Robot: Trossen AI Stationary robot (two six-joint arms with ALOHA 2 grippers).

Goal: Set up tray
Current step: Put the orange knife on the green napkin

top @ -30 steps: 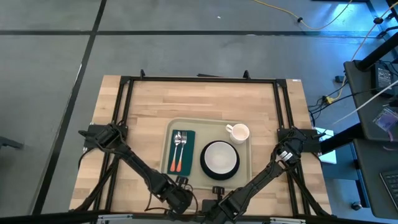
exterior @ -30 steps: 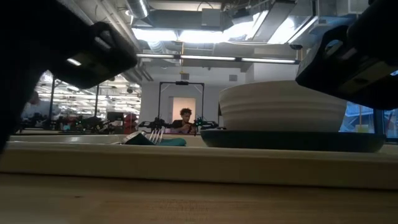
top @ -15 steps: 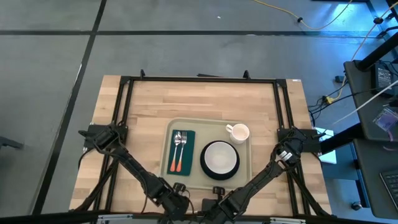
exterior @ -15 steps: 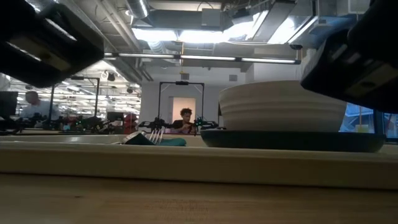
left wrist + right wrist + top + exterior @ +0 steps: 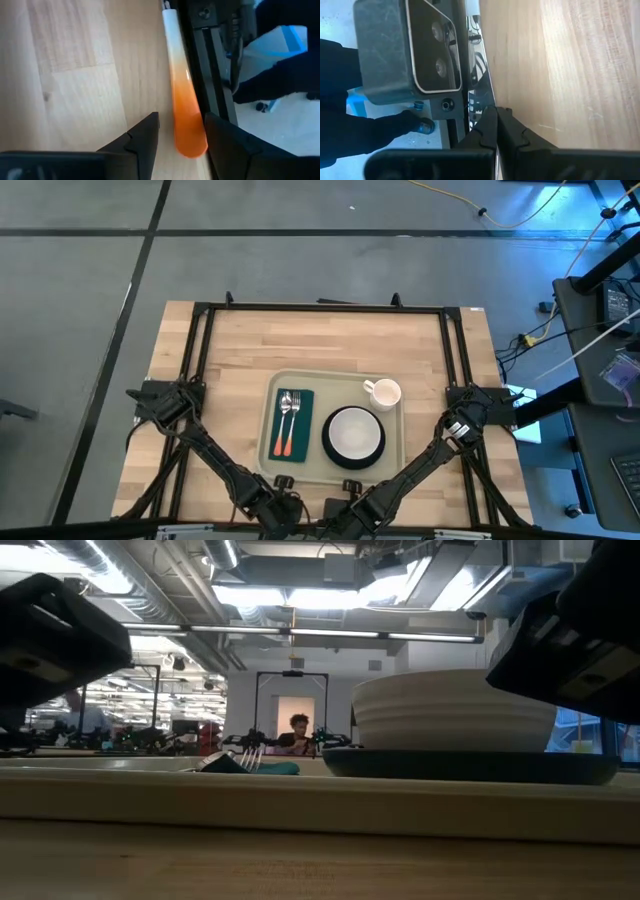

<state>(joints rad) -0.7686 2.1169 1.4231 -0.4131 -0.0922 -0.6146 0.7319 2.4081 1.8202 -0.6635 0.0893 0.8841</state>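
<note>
The beige tray [image 5: 316,472] lies in the middle of the table; its near rim [image 5: 300,802] fills the low view. On it rest a dark green napkin [image 5: 290,425] bearing a fork [image 5: 295,406] and an orange-handled spoon [image 5: 283,442], a dark plate [image 5: 353,434] carrying a white bowl [image 5: 455,710], and a white cup [image 5: 383,392]. Both grippers are at the table's near edge, short of the tray. My left gripper [image 5: 182,142] is open over the wood and touches nothing. My right gripper [image 5: 496,131] is shut on the metal blade of a knife.
The knife's white-to-orange handle [image 5: 182,100] runs along the table's edge beside the black frame [image 5: 210,65], between my left fingers as seen from the wrist. A grey camera box [image 5: 410,50] sits at the near edge. Bare wood [image 5: 320,340] lies beyond the tray. A person [image 5: 297,725] stands far off.
My left arm has drawn back toward the table's near edge and a little to the left, away from the tray; in the low view it has slid out toward the picture's left. The tray and everything on it have stayed put.
</note>
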